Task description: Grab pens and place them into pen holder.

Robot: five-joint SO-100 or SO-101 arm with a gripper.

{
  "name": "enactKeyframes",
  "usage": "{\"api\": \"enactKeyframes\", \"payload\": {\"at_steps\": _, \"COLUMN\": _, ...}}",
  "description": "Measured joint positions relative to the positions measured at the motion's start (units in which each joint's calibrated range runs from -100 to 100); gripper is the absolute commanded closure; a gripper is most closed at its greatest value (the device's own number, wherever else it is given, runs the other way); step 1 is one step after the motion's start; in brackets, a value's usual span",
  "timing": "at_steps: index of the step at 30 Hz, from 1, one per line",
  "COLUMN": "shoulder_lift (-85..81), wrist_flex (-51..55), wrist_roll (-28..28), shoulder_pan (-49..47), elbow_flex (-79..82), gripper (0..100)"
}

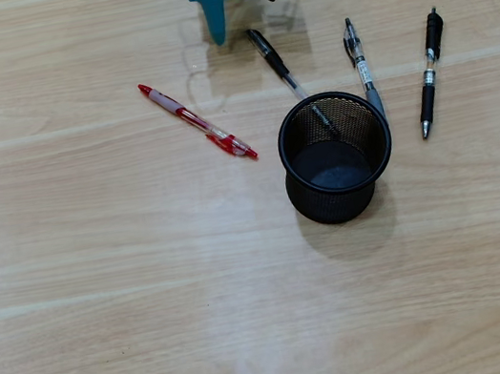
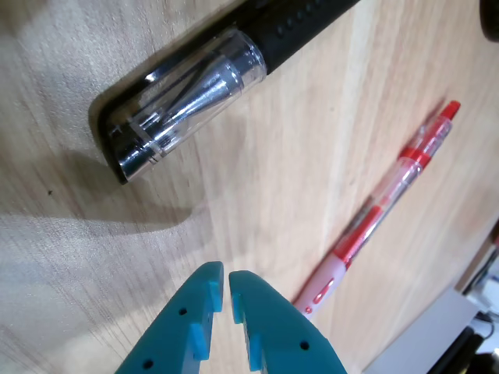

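My blue gripper is at the top of the overhead view, shut and empty, its tip low over the table. In the wrist view its fingertips nearly touch, with nothing between them. A black pen with a clear end lies just right of the gripper and fills the top of the wrist view. A red pen lies to the left in the overhead view and at the right of the wrist view. A black mesh pen holder stands upright in the middle. Two more pens, a grey-black one and a black one, lie right of it.
The table is light wood. The ends of the two pens nearest the holder reach its far rim; I cannot tell whether they touch it. A grey and black object shows at the wrist view's bottom right corner.
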Motion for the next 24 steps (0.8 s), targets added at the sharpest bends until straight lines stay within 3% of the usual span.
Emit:
{"api": "enactKeyframes", "payload": {"at_steps": 11, "shoulder_lift": 3.98, "wrist_flex": -3.27, "wrist_roll": 0.0, "shoulder_pan": 0.0, "elbow_flex": 0.09, "gripper": 97}}
{"api": "enactKeyframes", "payload": {"at_steps": 18, "shoulder_lift": 27.76, "wrist_flex": -19.9, "wrist_roll": -4.38, "shoulder_pan": -3.29, "elbow_flex": -11.95, "gripper": 97}}
{"api": "enactKeyframes", "payload": {"at_steps": 24, "shoulder_lift": 55.95, "wrist_flex": -21.36, "wrist_roll": -7.41, "shoulder_pan": -3.97, "elbow_flex": -37.1, "gripper": 95}}
